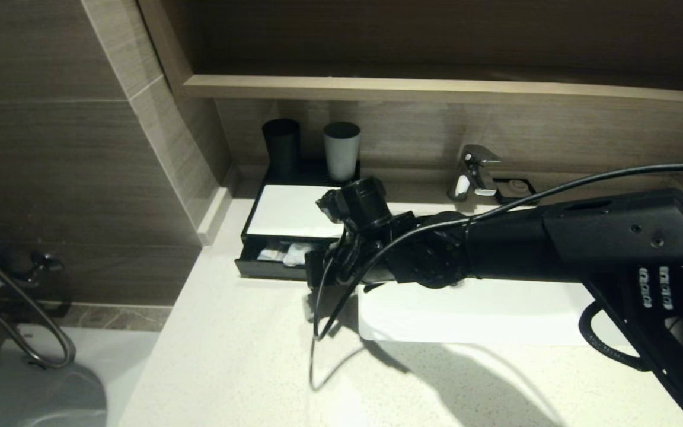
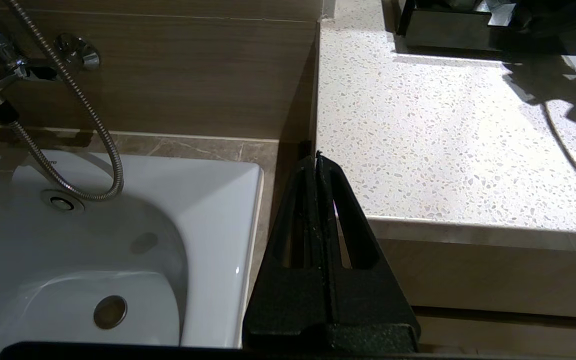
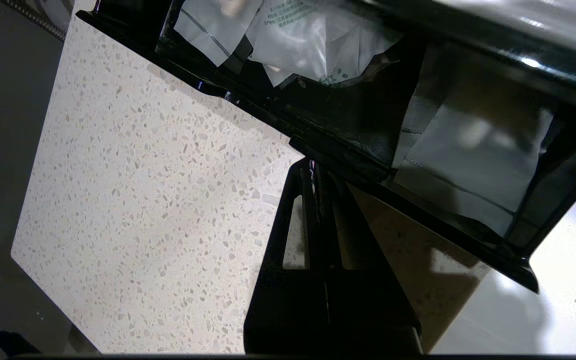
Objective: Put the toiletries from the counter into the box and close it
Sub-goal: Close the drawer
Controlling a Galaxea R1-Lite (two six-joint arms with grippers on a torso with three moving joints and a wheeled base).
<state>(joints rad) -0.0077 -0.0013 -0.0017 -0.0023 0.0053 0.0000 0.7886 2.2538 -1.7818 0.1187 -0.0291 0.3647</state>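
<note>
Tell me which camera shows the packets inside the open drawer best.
The right wrist view: the white packets fill the open drawer just beyond the shut right claw. The head view shows only a sliver of them; the left wrist view shows just a bit at its top edge.

The tabletop (image 1: 246,356) is pale stone with little specks. Brown wood walls (image 1: 51,148) stand behind it, with a long shelf (image 1: 436,90) up high. A white bathtub (image 2: 118,260) and shiny shower hose (image 2: 68,100) sit beside the tabletop.
</note>
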